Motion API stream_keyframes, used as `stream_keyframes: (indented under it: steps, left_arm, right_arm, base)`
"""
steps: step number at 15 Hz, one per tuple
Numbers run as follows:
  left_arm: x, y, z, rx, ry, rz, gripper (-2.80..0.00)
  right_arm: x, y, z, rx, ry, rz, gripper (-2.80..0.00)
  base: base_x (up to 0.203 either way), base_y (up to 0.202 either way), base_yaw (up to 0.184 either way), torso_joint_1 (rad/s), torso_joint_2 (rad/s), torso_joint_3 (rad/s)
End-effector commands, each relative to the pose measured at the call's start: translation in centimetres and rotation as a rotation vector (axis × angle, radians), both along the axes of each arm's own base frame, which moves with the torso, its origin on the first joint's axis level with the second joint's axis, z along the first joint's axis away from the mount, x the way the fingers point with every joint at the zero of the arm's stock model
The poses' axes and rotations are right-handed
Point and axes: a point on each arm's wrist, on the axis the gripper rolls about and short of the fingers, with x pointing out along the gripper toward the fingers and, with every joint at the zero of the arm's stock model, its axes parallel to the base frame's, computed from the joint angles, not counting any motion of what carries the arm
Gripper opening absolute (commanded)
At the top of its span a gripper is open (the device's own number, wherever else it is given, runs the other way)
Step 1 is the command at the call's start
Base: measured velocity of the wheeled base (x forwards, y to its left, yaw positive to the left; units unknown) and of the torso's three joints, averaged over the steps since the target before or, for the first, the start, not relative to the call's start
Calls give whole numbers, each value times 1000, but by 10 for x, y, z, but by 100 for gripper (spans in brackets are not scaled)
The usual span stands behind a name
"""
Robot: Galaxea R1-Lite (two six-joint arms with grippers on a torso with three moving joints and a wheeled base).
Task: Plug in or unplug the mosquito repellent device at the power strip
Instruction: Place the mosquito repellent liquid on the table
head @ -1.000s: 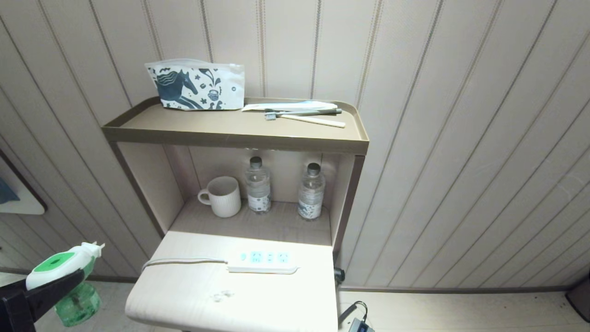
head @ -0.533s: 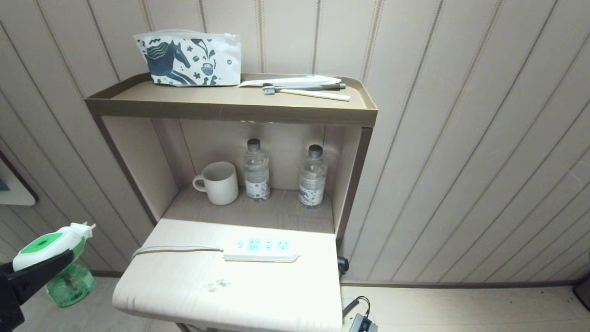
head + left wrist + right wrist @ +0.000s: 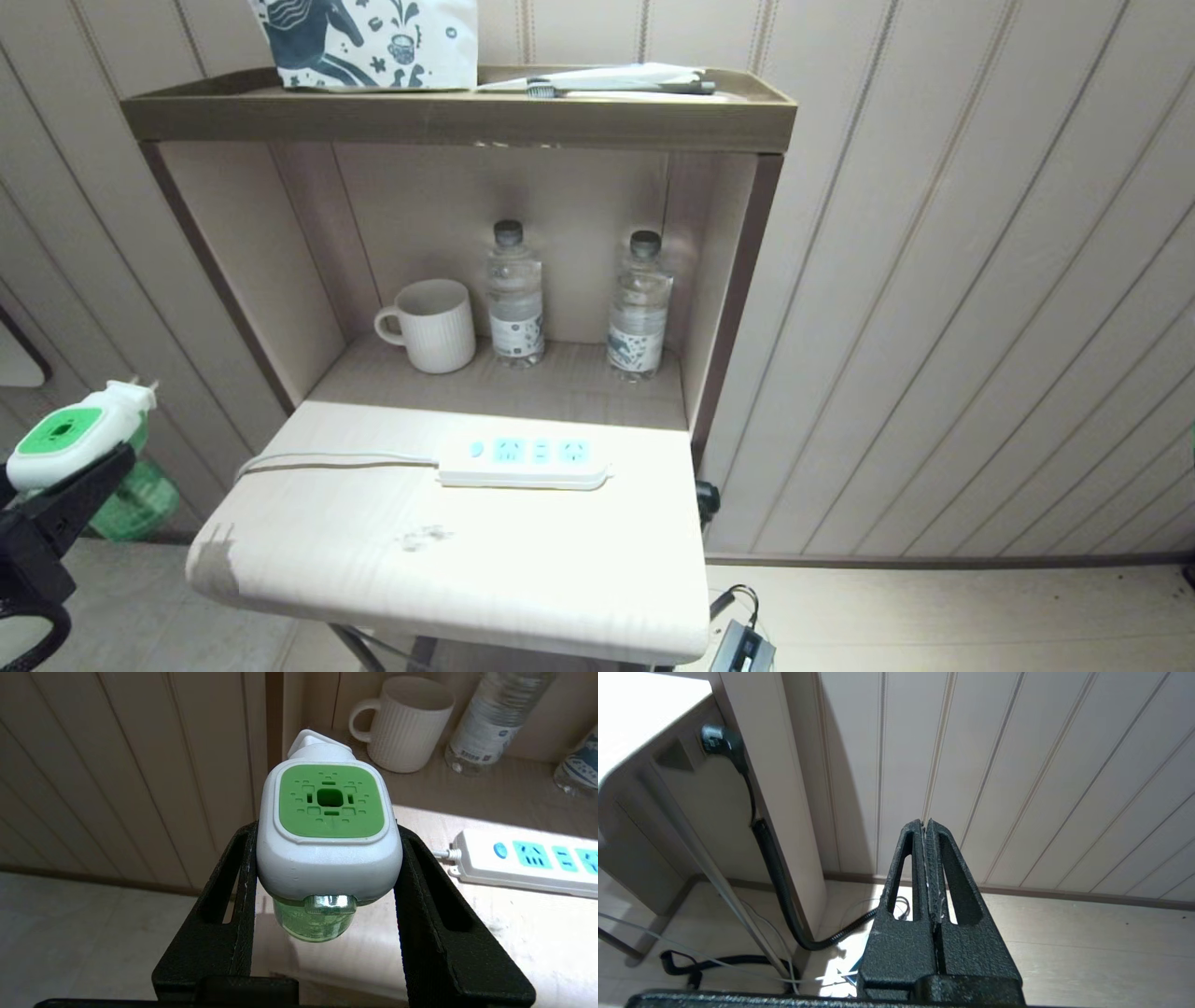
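While a ribbed-panel wall (image 3: 934,280) fills the frame's right half, a brown shelf unit (image 3: 457,117) with a pale rounded ledge (image 3: 448,569) stands centre. On the ledge lies the power strip (image 3: 523,462), a flat white bar with light blue sockets. At lower left, off the ledge, the left gripper (image 3: 327,868) pinches the mosquito repellent device (image 3: 329,826), glossy white with a green square face, unplugged. The right gripper (image 3: 927,858) shows textured black fingers pressed together.
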Motion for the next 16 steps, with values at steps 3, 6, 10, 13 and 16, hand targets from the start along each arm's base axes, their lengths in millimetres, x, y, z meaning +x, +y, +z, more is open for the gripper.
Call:
stream_keyframes:
  steps: [3, 6, 10, 13, 16]
  left_arm:
    - [19, -7, 4, -42, 9, 2, -280]
    - [30, -12, 13, -59, 9, -2, -280]
    - [52, -23, 40, -93, -32, -12, -280]
    - [68, -30, 55, -100, -52, -14, -280]
    - [90, -39, 50, -82, -4, -13, -280]
  right_arm:
    - [0, 0, 0, -1, 3, 1, -280]
    - [0, 0, 0, -1, 3, 1, -280]
    - [0, 0, 0, 5, 3, 1, -280]
    - [0, 0, 0, 5, 3, 1, -280]
    - [0, 0, 0, 5, 3, 1, -280]
  base:
    - [0, 0, 0, -207, 500, 285]
    - [0, 0, 0, -192, 484, 291]
    - [0, 0, 0, -161, 431, 268]
    - [0, 0, 0, -36, 112, 73]
    - [0, 0, 0, -4, 11, 7]
